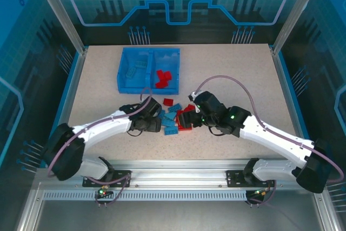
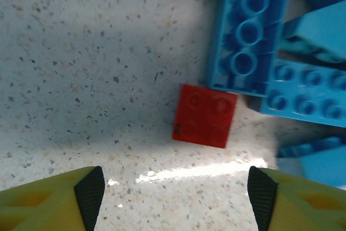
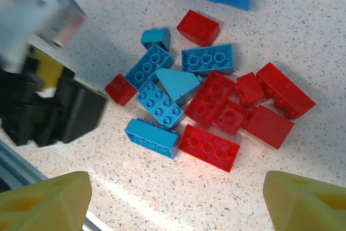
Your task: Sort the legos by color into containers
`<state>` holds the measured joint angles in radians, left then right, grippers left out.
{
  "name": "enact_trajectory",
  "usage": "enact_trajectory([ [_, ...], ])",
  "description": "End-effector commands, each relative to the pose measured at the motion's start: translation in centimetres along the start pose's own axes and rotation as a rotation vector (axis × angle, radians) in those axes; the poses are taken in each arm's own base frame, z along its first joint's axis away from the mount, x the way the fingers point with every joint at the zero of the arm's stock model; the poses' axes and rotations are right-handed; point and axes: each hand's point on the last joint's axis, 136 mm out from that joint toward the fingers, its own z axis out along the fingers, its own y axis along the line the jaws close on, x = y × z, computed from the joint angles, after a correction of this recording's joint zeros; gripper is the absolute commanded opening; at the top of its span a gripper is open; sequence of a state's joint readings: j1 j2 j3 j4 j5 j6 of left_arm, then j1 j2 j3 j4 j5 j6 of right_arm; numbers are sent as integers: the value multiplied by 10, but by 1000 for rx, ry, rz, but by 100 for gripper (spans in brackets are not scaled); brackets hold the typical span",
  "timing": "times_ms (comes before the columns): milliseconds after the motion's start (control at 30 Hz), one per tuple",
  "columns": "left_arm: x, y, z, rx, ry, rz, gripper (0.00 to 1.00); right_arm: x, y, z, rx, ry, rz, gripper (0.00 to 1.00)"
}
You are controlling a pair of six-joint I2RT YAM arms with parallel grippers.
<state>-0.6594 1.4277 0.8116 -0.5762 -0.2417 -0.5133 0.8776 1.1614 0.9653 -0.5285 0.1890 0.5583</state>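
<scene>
**At table centre: legos (image 3: 205, 101) awaiting sorting**

Blue bin (image 1: 141, 88) is sitting beyond the pile, reds in its right compartment. Left gripper (image 2: 175, 198) and right gripper (image 3: 175, 201) are hovering empty, fingers apart, flanking the heap. Square red brick (image 2: 204, 116) is lying just ahead of the left gripper, the nearer arm; no long axis.

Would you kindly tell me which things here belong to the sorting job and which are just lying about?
Belong to the job:
red bricks
blue bricks
divided blue bin

Just there:
purple cables
metal rail
</scene>
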Motion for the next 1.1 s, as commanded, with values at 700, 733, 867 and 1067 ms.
enact_trajectory([
  [700,-29,-33,-5,96,-38,0,31,16,6,-24,-74,4,90,88],
  [733,-35,-34,-19,106,-60,-4,31,16,5,-27,-75,-1,98,88],
  [867,-70,-40,-79,156,-203,-9,33,13,-1,-40,-62,-44,120,89],
  [1067,-162,-44,-101,72,-358,1,36,7,-10,-52,-36,-104,133,90],
])
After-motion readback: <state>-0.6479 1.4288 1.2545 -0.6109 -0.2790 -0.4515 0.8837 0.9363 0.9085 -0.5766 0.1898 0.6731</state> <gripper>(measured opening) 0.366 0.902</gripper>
